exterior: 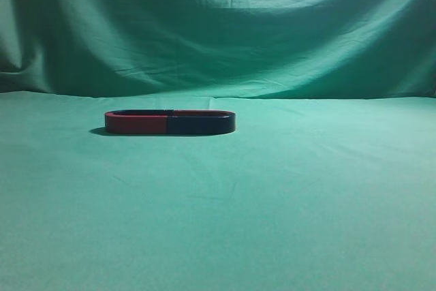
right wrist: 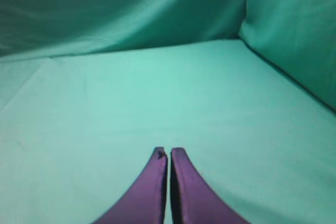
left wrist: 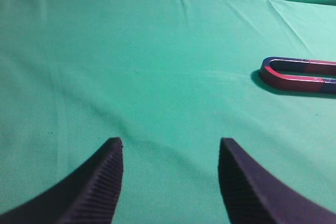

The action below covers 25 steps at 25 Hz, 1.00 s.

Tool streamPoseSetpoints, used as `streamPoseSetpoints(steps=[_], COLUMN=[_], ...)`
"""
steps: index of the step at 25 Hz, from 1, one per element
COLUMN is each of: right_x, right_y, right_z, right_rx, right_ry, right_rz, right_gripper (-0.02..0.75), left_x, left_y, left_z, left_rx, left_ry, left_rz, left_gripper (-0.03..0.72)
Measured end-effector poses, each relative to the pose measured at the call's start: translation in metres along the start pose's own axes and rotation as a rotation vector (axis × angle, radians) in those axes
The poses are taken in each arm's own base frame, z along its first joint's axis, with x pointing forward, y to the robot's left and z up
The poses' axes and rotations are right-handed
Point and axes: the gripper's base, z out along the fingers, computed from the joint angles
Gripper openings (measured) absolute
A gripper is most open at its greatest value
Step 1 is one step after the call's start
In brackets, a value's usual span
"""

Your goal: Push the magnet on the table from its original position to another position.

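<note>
So, magnet [exterior: 169,122]: flat on tabletop [exterior: 272,202], left of centre, untouched.
Left gripper [left wrist: 170,179]: partly open, empty, magnet off to its right.
Right gripper [right wrist: 168,187]: pinched together, holding nothing.
Tip: approach low, push the long side squarely so it won't spin.

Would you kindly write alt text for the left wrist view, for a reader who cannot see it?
A red and blue oval ring-shaped magnet lies flat on a green cloth-covered table, at the right edge of the view and partly cut off. The left gripper shows at the bottom, jaws apart and empty, well short of the magnet.
</note>
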Motion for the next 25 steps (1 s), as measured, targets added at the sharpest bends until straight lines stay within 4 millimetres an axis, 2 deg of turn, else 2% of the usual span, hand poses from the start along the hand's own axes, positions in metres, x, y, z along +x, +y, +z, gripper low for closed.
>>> streamPoseSetpoints(steps=[5,25], right_x=[0.012,0.013], right_y=[-0.002,-0.002], right_z=[-0.001,-0.001], right_rx=[0.026,0.026], right_ry=[0.13,0.136], right_rz=[0.011,0.017], right_gripper=[0.0,0.0], left_x=[0.0,0.0], left_y=[0.0,0.0], left_z=[0.0,0.0], left_rx=[0.0,0.0], left_ry=[0.0,0.0], left_rz=[0.0,0.0], left_gripper=[0.372,0.372])
